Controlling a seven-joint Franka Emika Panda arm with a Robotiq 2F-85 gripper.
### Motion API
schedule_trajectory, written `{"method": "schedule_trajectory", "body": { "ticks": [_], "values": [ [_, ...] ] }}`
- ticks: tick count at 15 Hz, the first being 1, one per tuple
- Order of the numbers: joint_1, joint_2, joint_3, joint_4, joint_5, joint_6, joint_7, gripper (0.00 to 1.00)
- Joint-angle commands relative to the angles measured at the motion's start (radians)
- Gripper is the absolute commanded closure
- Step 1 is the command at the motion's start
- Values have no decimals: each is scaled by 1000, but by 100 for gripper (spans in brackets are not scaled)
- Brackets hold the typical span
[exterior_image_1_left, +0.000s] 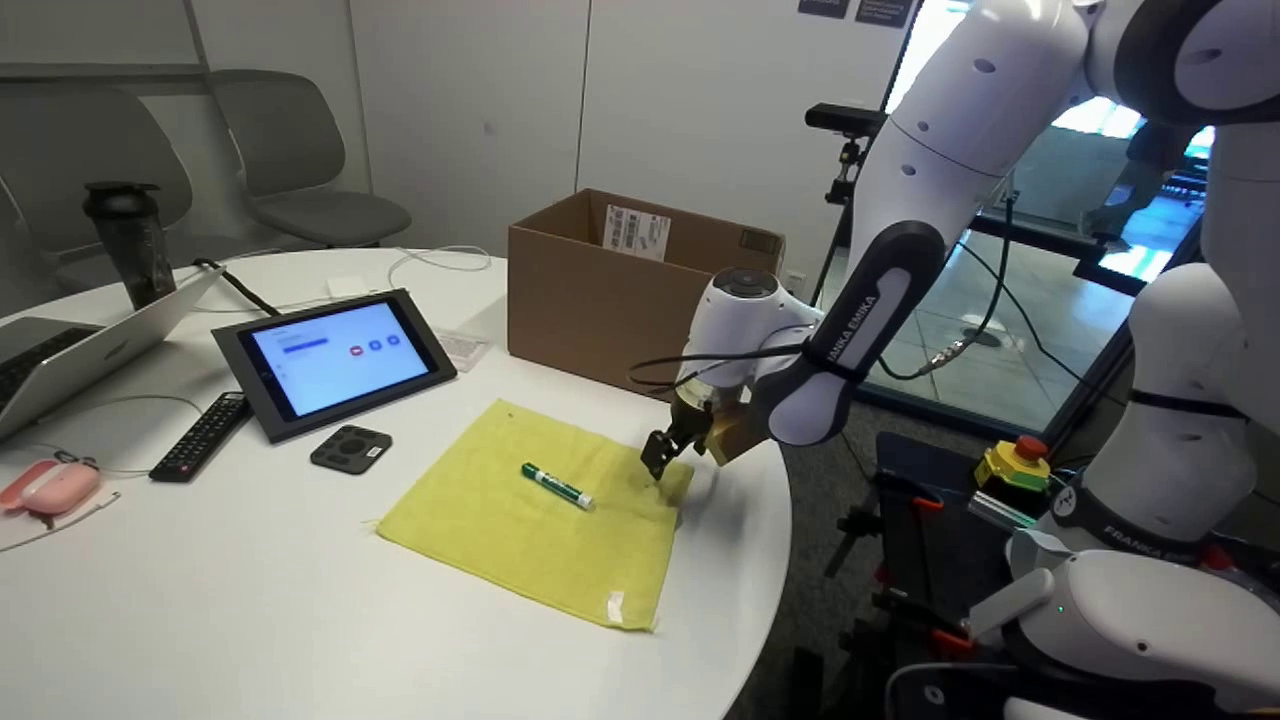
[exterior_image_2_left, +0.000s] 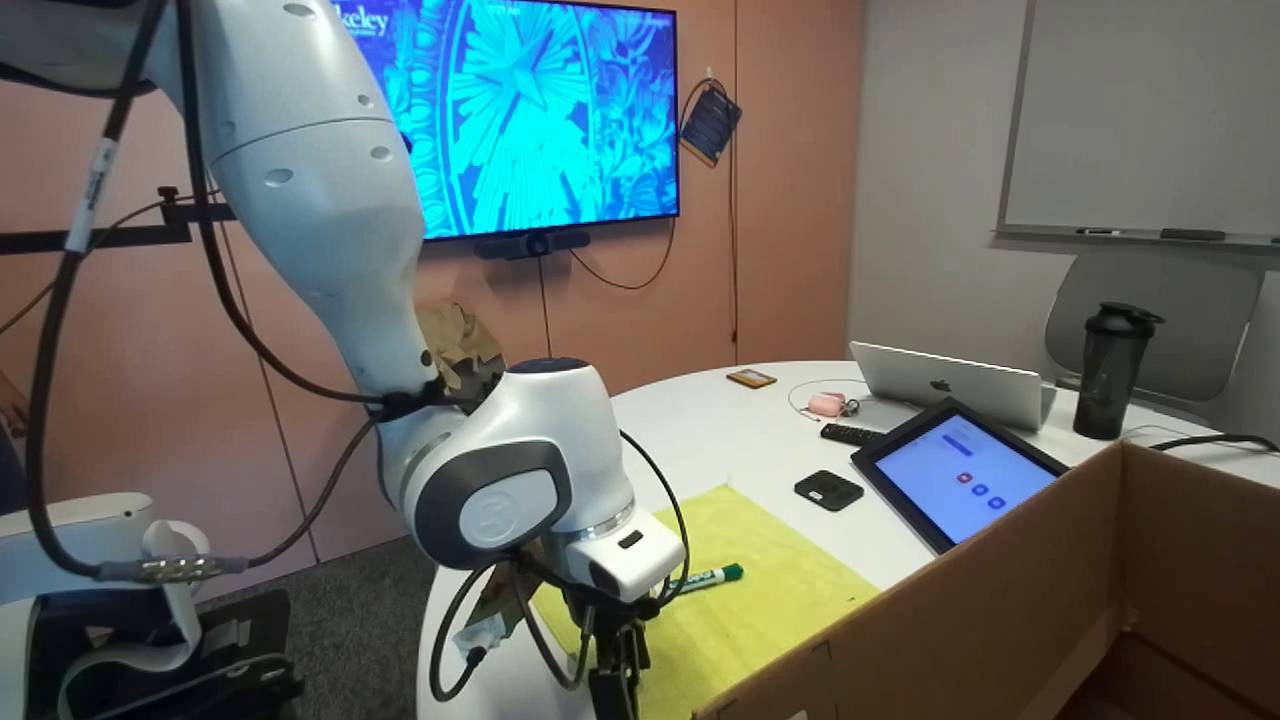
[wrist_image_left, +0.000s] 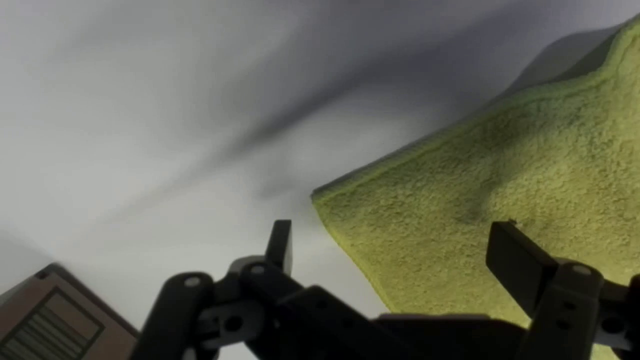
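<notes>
Nearest the wrist camera, a hard-edged black gripper (wrist_image_left: 391, 232), parted wide and released, with one corner of nubbly yellow cloth (wrist_image_left: 435, 240) showing in the gap. Cannot confirm contact. Beneath the cloth, a smooth white table (wrist_image_left: 150, 165). In an exterior view, on the cloth's middle, a slim cylindrical green-and-white marker (exterior_image_1_left: 557, 487). Beyond, an open-topped brown cardboard carton (exterior_image_1_left: 600, 310), with a white label (exterior_image_1_left: 637, 232) on an inner wall, bottom hidden. Farther off, a dark plastic bottle (exterior_image_1_left: 145, 255), contents unreadable.
</notes>
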Motion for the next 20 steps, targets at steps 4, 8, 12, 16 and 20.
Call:
{"method": "schedule_trajectory", "body": {
  "ticks": [4,8,12,16,20],
  "values": [
    [-118,-9,120,-31,152,84,-116,0],
    [-221,15,231,-13,205,83,-241,0],
    [-273,40,258,6,215,72,-329,0],
    [-287,54,243,25,208,75,-372,0],
    [-294,70,244,50,206,70,-397,0]
  ]
}}
